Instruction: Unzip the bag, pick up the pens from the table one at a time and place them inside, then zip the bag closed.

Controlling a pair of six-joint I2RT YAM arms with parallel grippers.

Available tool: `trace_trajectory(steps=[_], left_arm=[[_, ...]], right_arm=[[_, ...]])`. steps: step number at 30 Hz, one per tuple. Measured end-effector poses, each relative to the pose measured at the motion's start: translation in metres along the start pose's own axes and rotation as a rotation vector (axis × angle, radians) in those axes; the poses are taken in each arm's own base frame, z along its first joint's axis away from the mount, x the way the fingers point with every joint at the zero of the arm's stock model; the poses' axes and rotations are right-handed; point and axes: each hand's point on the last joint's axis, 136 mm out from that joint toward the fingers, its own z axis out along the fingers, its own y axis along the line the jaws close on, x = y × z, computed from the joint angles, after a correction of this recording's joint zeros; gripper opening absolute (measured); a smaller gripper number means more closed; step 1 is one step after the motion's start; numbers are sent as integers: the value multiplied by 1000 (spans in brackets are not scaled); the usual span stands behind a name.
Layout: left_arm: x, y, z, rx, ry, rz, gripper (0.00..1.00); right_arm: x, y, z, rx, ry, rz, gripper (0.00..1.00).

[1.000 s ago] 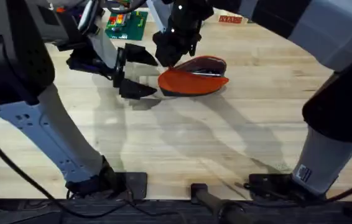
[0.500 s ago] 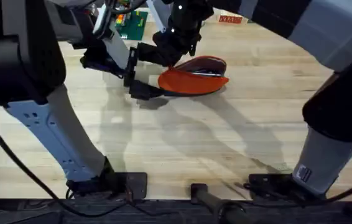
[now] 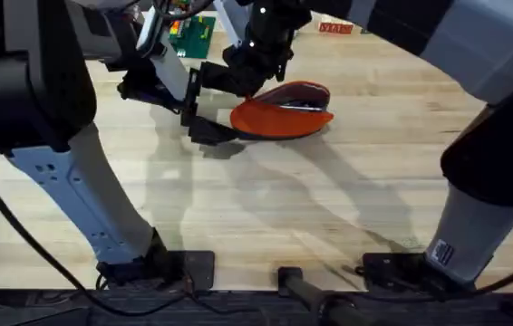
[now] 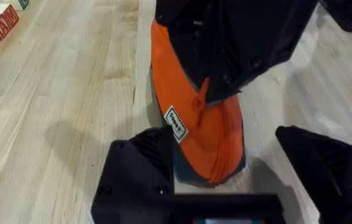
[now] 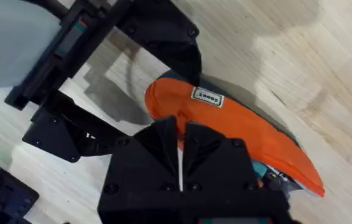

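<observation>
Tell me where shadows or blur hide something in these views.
Overhead: both arms rise close to the camera, large and blurred; soft shadows cross the table. Left wrist: the right gripper covers the bag's far end.

The bag (image 3: 279,119) was bright orange, with a dark navy strip along its bottom and a small white label with dark letters on its side. Its open mouth showed a dark inside. The table (image 3: 266,208) was pale wood with fine brown grain lines. Both grippers, the left gripper (image 3: 204,104) and the right gripper (image 3: 246,84), were black. A green board (image 3: 184,33) lay behind.
</observation>
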Motion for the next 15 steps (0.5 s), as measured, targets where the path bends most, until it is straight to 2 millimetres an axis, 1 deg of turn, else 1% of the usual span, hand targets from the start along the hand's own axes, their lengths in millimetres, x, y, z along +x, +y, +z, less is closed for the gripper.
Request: trace_trajectory(steps=[5,6,8,9,12,13,15], left_arm=[[0,0,0,0,0,0,992],[0,0,0,0,0,-2,965],[0,0,0,-1,-1,0,725],[0,0,0,-1,-2,0,559],[-1,1,0,-5,-6,5,110],[-1,2,0,-6,-5,8,62],[-1,1,0,-5,-5,7,46]], right_arm=[[0,0,0,0,-1,0,32],[0,0,0,0,-1,0,31],[0,0,0,0,-1,0,32],[0,0,0,0,-2,0,32],[0,0,0,-1,1,0,31],[0,0,0,-1,0,0,32],[0,0,0,-1,1,0,32]])
